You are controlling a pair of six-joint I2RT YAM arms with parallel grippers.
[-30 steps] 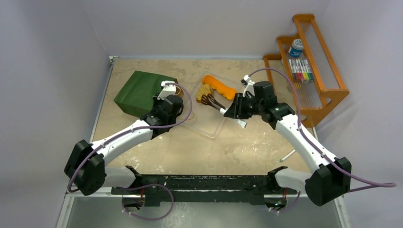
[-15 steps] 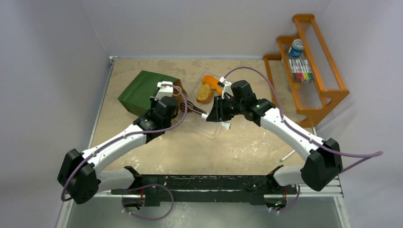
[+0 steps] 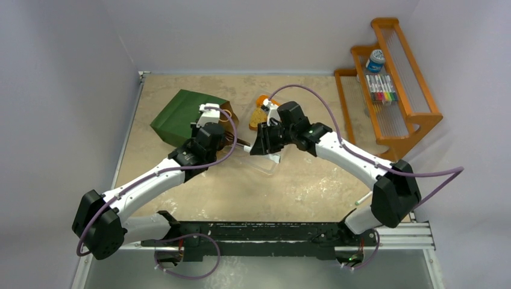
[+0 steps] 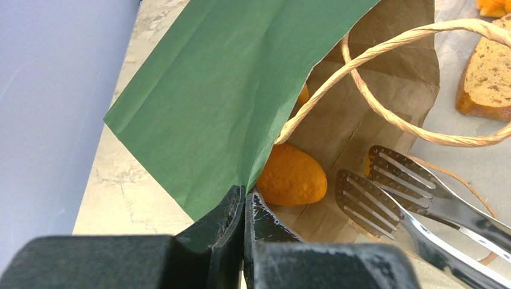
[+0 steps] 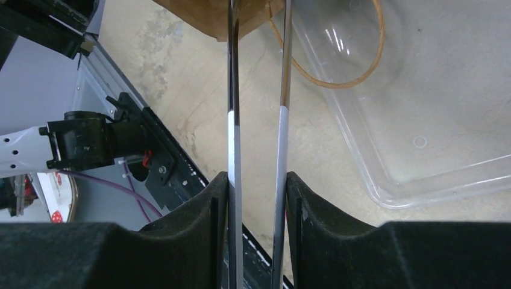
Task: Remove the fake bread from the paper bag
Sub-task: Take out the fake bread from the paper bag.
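Observation:
The dark green paper bag (image 3: 181, 117) lies on its side, mouth to the right. My left gripper (image 3: 212, 131) is shut on the bag's upper edge (image 4: 245, 201) and holds the mouth open. An orange loaf of fake bread (image 4: 292, 176) lies on the brown inside, and another orange piece (image 4: 303, 94) sits deeper. My right gripper (image 3: 263, 139) is shut on the metal tongs (image 5: 258, 180). The tong heads (image 4: 373, 192) are slightly apart at the bag's mouth, right of the loaf. A tan slice (image 3: 259, 117) and an orange piece (image 3: 262, 100) lie in the clear tray (image 3: 268, 165).
The bag's string handles (image 4: 385, 114) loop across its mouth and over the tray rim (image 5: 355, 66). A wooden rack (image 3: 398, 78) with markers and a can stands at the back right. A pen (image 3: 364, 197) lies near the right arm's base.
My right arm has swung left, carrying the tongs from over the tray to the bag's mouth. My left gripper has stayed shut on the bag's edge, shifting slightly.

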